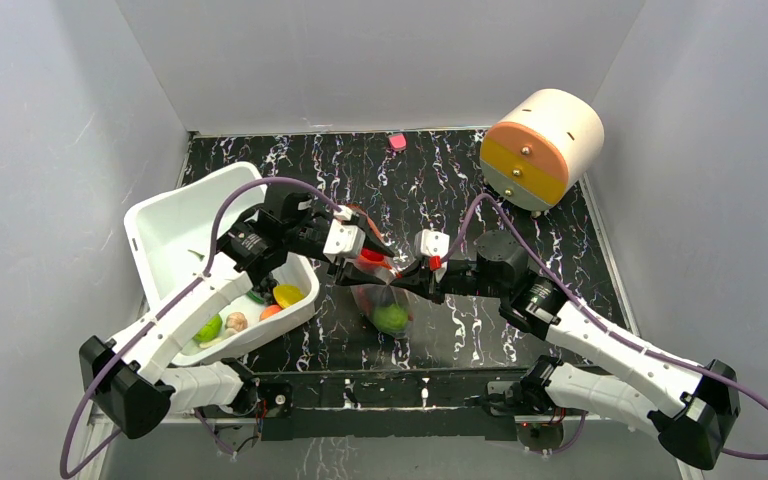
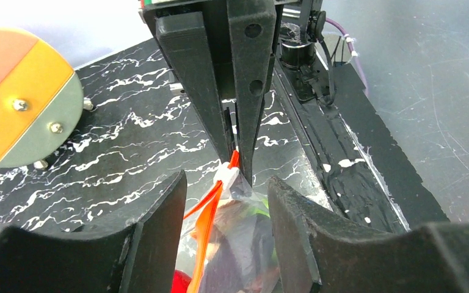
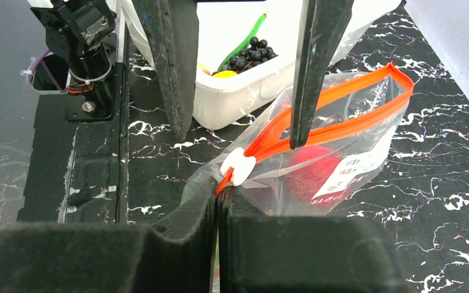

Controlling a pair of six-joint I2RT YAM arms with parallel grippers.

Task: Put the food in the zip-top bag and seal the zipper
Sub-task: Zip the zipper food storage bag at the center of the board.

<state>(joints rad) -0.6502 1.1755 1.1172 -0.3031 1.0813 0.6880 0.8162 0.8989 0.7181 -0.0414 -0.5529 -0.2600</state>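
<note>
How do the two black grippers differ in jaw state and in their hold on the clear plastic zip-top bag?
The left gripper has its jaws apart; the right gripper has them shut. The left gripper clamps nothing, with the orange-red zipper strip between its jaws, while the right gripper pinches the clear plastic zip-top bag at the corner beside the white slider. Both sit at the bag's top edge.
</note>
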